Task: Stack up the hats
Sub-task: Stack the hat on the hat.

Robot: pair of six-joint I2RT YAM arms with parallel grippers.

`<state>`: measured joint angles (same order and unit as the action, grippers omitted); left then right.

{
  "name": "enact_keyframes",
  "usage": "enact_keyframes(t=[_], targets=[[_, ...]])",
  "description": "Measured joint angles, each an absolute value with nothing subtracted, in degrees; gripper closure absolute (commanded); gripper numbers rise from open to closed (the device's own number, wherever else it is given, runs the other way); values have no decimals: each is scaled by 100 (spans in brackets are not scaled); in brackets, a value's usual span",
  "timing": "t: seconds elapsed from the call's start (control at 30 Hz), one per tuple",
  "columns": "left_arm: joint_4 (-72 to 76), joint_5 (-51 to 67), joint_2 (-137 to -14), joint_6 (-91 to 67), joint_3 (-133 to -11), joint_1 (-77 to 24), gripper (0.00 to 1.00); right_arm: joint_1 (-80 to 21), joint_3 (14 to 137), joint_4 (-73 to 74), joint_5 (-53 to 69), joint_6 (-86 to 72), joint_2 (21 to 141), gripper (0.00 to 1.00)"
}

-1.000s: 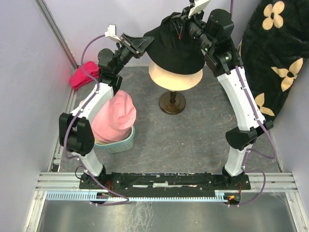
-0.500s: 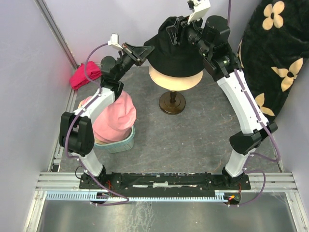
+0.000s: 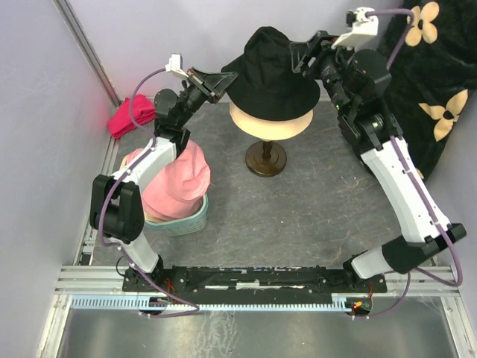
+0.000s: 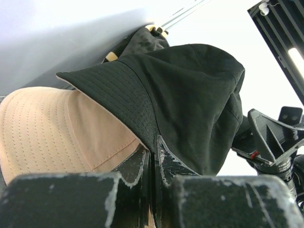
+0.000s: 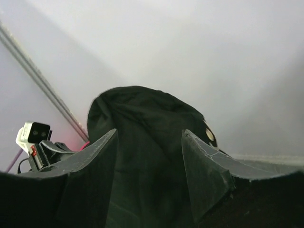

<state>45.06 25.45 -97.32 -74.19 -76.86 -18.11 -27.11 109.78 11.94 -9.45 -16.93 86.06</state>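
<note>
A soft black cloth bucket hat sits up high at the back of the grey surface. It rests on top of a beige cloth hat with tiny holes, and both are on a dark round stand.

The left pincer is at the left edge of the black hat. Its two fingers are pressed together on the brim, so it is pinching the cloth.

The right pincer is at the right side of the black hat, just beside the crown. Its fingers are spread wide with the hat showing between them, and they grip nothing. I cannot tell if they touch the cloth.

A soft pink cloth hat sits lower down on the left, near the left arm. Under it is a pale blue-green rim (a hat or a basket, I cannot tell which).

A small red-pink cloth bundle lies in the far left corner. A big dark cloth with cream flowers hangs on the right.
</note>
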Motion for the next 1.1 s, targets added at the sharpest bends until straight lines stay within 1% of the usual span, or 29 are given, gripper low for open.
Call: enact_keyframes(t=[0.17, 0.3, 0.47, 0.7, 0.83, 1.1], targets=[[4571, 2547, -9723, -7439, -7596, -1811, 92, -2534, 9918, 1024, -1695, -2504, 7826, 39], [4613, 2558, -9712, -7441, -7526, -1811, 92, -2171, 8912, 1015, -2123, -3415, 7185, 39], [4692, 2565, -9699, -7463, -7446, -1811, 92, -1621, 7837, 939, -2137, -4681, 6711, 40], [4737, 2569, -9657, -7592, -7356, -1811, 92, -1002, 6882, 731, -1675, -6049, 6646, 40], [4803, 2571, -9636, -7651, -7286, -1811, 92, -690, 6429, 333, -1153, -6812, 6663, 41], [4858, 2596, -9623, -7710, -7207, -1811, 95, -351, 6184, -679, -244, -7924, 7129, 41]])
